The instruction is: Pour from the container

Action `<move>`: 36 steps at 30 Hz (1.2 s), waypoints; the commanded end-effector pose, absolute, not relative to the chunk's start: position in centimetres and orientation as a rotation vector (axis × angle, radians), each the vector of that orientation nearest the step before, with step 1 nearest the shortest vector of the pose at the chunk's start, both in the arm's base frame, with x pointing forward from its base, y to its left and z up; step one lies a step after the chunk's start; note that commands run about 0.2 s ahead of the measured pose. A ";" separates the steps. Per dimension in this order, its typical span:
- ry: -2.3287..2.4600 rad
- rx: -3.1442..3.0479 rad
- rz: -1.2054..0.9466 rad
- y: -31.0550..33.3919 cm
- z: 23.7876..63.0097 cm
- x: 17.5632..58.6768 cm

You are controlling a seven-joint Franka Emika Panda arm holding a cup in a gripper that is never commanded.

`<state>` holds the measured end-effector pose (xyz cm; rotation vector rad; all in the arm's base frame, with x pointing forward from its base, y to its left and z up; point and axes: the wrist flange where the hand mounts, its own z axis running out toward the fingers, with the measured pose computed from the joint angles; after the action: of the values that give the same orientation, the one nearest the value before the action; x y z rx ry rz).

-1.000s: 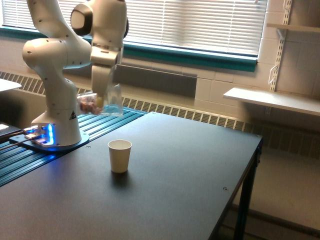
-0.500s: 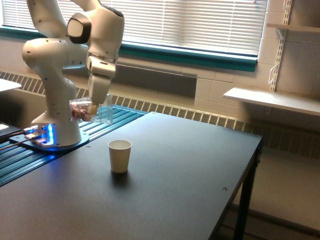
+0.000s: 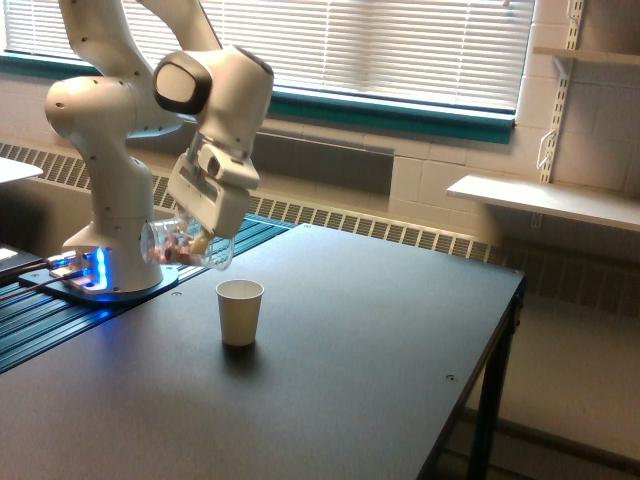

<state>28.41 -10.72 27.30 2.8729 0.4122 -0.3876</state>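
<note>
Dark matte table [image 3: 380,330] fills most of the exterior view, flat top, black legs at the exterior view's right edge. A ribbed blue-black metal strip [image 3: 60,320] runs along the table's far left side. The white robot arm [image 3: 110,120] stands on that strip, base [image 3: 100,275] lit with a blue glow. A small triangular sticker sits on the base; its mark is too small to read. No other writing or brand is legible anywhere.

Room: pale block wall, wide window with closed white blinds [image 3: 380,45], teal sill trim [image 3: 400,110] under it, long radiator grille [image 3: 420,235] along the wall behind the table. White wall shelves [image 3: 545,200] on metal brackets at the exterior view's right. Light floor shows beyond the table edge.

The gripper [image 3: 205,240] hangs low above the table, angled, wrist pointing down toward the exterior view's left. The container [image 3: 185,245], clear plastic, is tipped nearly onto its side in the gripper, reddish and tan pieces visible inside. Fingers pinch the container; their exact contact is mostly hidden by the hand body. Container is in the air, up and toward the exterior view's left of the paper cup [image 3: 240,312], not touching it. Paper cup stands upright on the table, cream-white, open top, near the arm's base but apart from it.
</note>
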 end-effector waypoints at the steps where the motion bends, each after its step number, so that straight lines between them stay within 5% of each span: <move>1: 0.626 2.845 -0.440 -10.1 26.2 29.4; 36: 0.673 2.891 -0.455 -11.2 27.2 33.4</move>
<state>32.98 -10.58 26.76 2.8876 0.6766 -0.4488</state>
